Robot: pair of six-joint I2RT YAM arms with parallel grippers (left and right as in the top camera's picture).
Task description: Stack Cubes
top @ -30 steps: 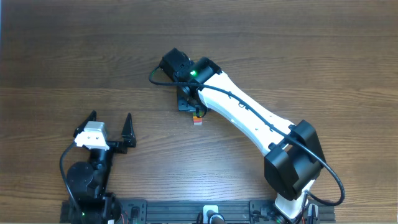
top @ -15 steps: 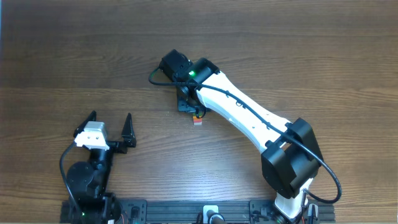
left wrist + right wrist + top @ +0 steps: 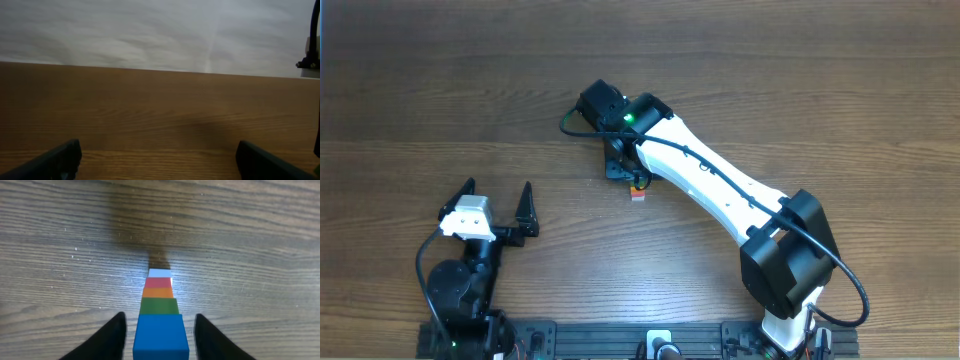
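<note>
A stack [image 3: 159, 300] of five cubes is standing near the middle of the wooden table [image 3: 820, 100], with the blue cube [image 3: 160, 336] on top, then green, orange, red and white. The right gripper [image 3: 160, 320] is hovering above, its fingers apart on either side of the blue cube and not touching it. At 8 o'clock from the stack, the left gripper [image 3: 498, 190] is resting with its fingers spread wide.

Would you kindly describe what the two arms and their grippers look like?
The right arm has a long white link between black joint housings, a green light near the wrist and a looping black cable. The left arm is black with a white wrist block and a thin black cable. The left gripper and right gripper have black tapered fingers.
</note>
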